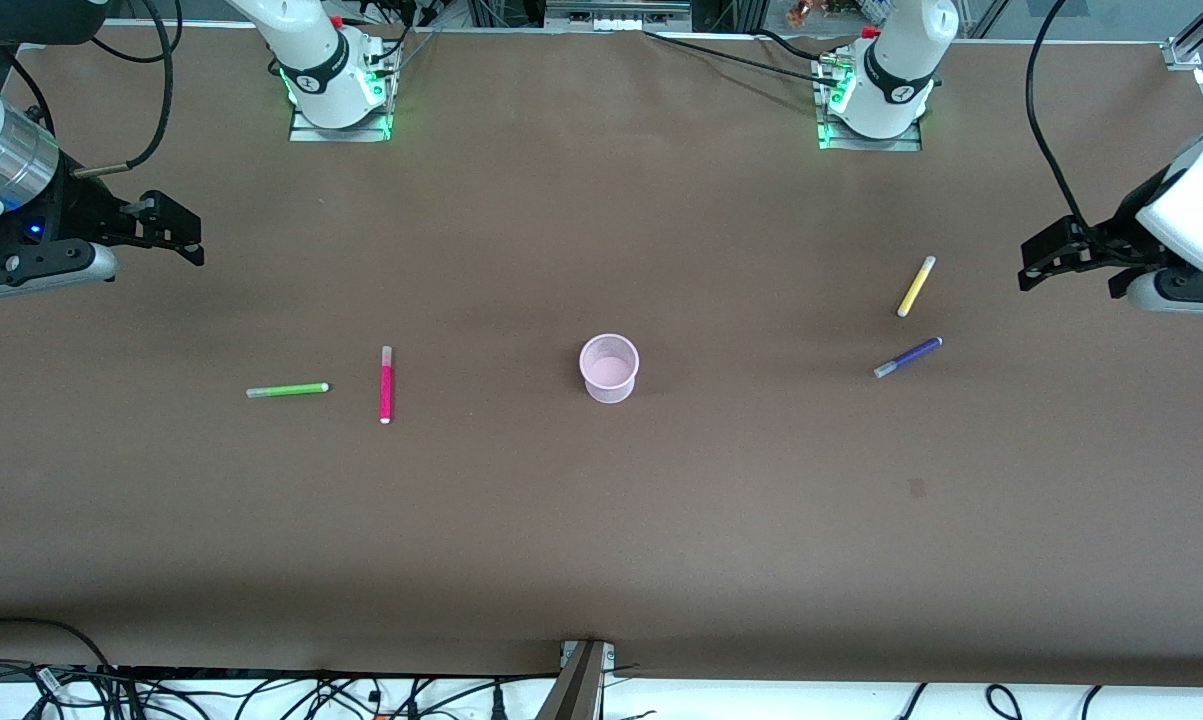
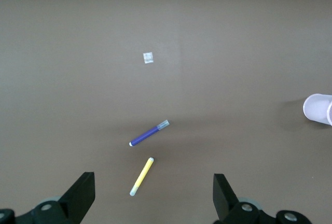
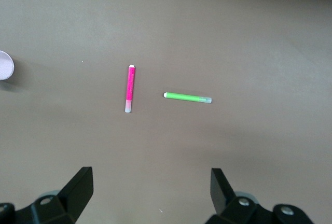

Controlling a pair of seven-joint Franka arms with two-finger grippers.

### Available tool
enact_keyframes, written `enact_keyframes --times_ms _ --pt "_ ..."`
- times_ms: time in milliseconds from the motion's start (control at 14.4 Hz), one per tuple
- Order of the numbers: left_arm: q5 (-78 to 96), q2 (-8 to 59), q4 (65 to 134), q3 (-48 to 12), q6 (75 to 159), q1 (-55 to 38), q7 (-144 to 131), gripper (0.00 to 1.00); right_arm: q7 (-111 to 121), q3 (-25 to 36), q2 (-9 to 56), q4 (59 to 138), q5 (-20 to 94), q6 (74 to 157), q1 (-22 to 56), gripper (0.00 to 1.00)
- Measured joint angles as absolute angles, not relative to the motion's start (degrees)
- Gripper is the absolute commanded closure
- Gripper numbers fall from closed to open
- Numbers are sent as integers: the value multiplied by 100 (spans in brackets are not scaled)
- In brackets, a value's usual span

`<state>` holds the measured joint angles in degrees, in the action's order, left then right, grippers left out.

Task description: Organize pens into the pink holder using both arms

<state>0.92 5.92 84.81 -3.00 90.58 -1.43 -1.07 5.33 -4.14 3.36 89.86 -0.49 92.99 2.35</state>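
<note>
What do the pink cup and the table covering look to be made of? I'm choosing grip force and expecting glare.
The pink holder looks like thin opaque plastic: its pale wall lets no brown show through, with a soft sheen. The table covering seems matte brown paper or felt-like sheet, with no reflections; which one is unclear.

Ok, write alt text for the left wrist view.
A purple pen and a yellow pen lie close together but apart on a brown table, seen from above between the left gripper's open fingers. The pink holder shows at the edge.
</note>
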Motion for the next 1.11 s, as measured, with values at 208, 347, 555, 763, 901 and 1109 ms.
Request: enact_keyframes --times_ms 208,347,555,763,901,1109 --pt "92 610 8481 -331 9044 -183 -52 0 533 -413 336 8986 -49 9295 235 0" --pt "92 610 8481 -330 9044 -176 222 0 533 -414 335 8986 -49 9286 235 0" --pt "92 610 8481 -322 9044 -166 706 0 533 -415 334 8986 -49 9283 235 0" --pt "92 627 8488 -297 9015 -121 1481 0 533 -415 332 8986 -49 9279 235 0" --pt "92 651 8492 -282 8961 -63 1983 0 533 -415 332 8986 -49 9272 235 0" --pt "92 679 8565 -258 8764 184 3018 0 533 -415 331 8986 -49 9253 235 0"
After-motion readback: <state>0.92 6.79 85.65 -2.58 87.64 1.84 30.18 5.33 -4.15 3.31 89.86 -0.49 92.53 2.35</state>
